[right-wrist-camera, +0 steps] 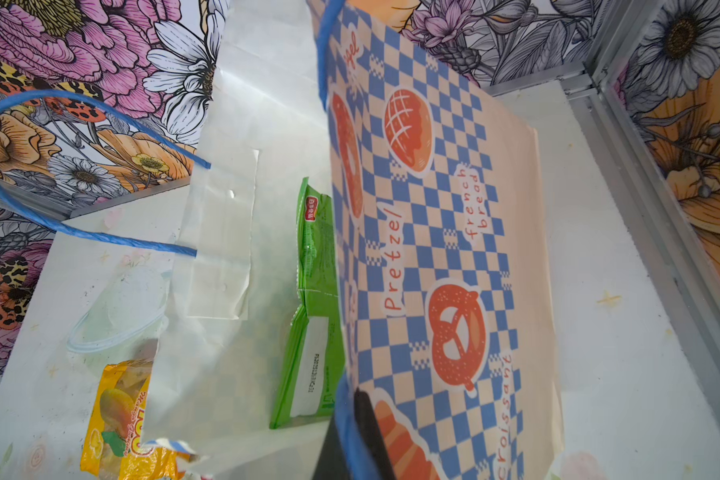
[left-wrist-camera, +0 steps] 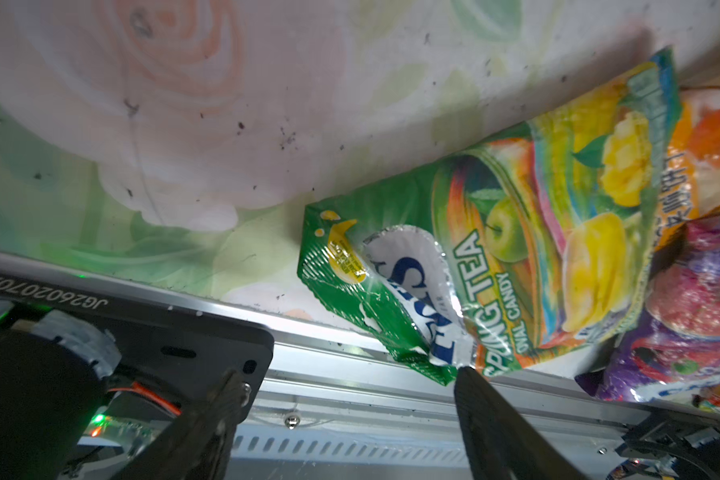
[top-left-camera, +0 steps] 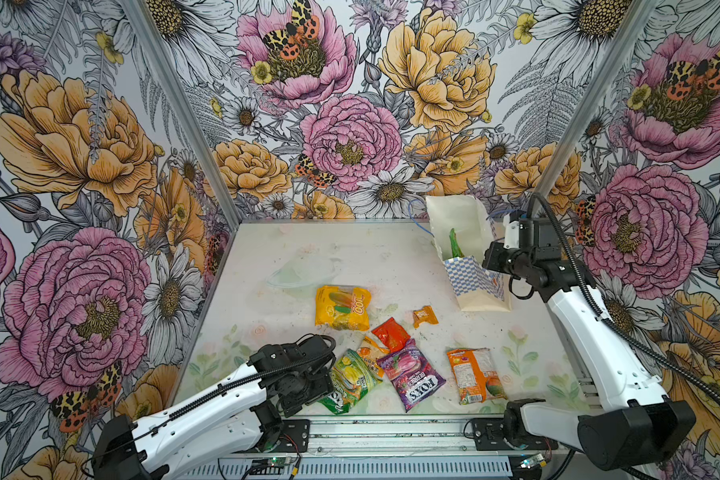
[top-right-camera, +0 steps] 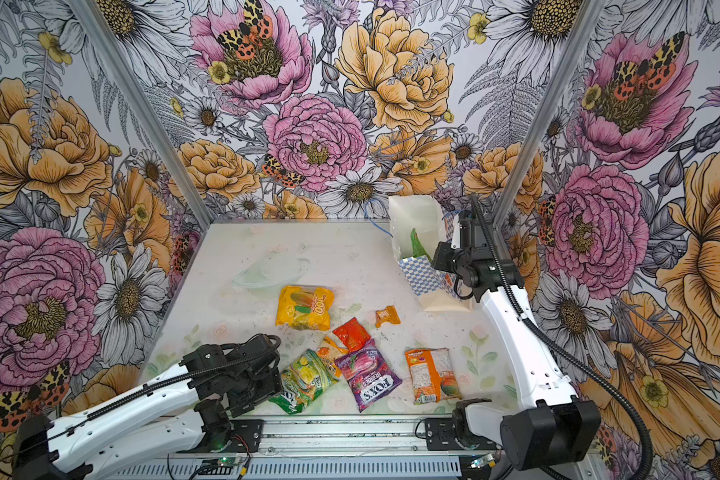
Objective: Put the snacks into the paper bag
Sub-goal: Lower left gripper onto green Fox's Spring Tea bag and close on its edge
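Lettering on green candy packet [left-wrist-camera: 537,232], legible in left wrist view only

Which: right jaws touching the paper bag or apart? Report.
Touching. Right wrist view shows the right gripper's jaws pinching the paper bag's wall between them.

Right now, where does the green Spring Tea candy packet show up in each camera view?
Both top views: green Spring Tea packet lies low, just left of centre.
Left wrist: it fills right of centre, just beyond the open jaws of the left gripper.
Right wrist: not in it; the green pack inside the paper bag is a different one.
Landmark: purple FOX'S packet beside it.
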Available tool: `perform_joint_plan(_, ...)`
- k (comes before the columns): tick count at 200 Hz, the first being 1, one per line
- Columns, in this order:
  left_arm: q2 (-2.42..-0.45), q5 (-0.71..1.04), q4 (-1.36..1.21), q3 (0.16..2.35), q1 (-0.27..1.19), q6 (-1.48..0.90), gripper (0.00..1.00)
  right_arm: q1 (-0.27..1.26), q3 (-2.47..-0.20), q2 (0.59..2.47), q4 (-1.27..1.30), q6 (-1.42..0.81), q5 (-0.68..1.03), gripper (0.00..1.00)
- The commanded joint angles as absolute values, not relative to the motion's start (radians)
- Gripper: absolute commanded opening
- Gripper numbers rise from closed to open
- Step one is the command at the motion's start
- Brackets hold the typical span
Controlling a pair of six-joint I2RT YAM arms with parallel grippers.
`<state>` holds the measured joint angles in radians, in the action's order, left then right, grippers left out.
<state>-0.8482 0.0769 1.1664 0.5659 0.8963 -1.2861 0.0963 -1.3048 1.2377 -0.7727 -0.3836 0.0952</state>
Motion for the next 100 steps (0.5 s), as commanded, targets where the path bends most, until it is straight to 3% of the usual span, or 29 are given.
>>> perform_joint_plan(1, -0.842, 0.114, 1.029, 0.521, 0.908, -1.349, 0.83, 0.089, -1.313, 1.214, -0.753, -0.377, 0.123, 0.0)
perform_joint_plan(56, -0.845, 0.071, 0.806, 0.405, 0.919, -1.396, 0.82, 0.088, -1.294, 1.216, -0.753, -0.377, 0.135, 0.0)
perform_joint_plan(79, -0.864, 0.059, 0.742, 0.377, 0.917, -1.395, 0.78, 0.089, -1.289, 1.212, -0.754, -0.377, 0.135, 0.0)
perform_joint_plan(100, -0.892, 0.053, 0.651, 0.357, 0.911, -1.385, 0.67, 0.089, -1.29, 1.212, -0.753, -0.378, 0.135, 0.0)
